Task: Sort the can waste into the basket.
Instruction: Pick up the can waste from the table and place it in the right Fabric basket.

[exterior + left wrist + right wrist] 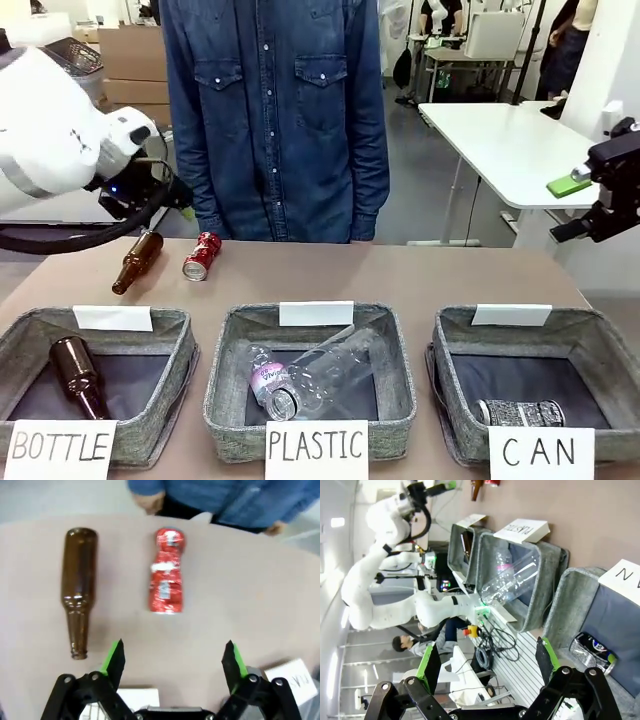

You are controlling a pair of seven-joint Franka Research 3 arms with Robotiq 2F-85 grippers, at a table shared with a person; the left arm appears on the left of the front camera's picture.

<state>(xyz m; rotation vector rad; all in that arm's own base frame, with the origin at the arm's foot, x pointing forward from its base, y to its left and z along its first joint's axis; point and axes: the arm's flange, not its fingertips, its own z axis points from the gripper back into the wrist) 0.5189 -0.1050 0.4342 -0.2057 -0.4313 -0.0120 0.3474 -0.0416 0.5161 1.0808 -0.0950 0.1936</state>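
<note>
Now hovering above the far left part of the table (pixel 400 275) with the left gripper (pixel 173 655), green pads spread wide and holding nothing. Straight ahead of those pads, lying on its side near the far edge: the red can (pixel 167 572), crumpled, touching nothing else, long axis running away from the gripper and so crosswise to the gap between the fingers. Judged a fair line-up for dropping down and pinching across the can's width without turning the wrist. Just beside it toward the left edge, roughly parallel and not touching: a brown glass bottle (pixel 79 585), near enough to be nudged by the outer finger, so worth keeping centred on the can. Already lying in the CAN basket (pixel 590 335) at the near right corner: the black patterned can (pixel 520 412). Raised beside the right edge, well apart from the red can: the right gripper (pixel 487 655), likewise spread wide and empty. Clearly the left arm's pickup, then, with a long carry across the table to the near right corner.
</note>
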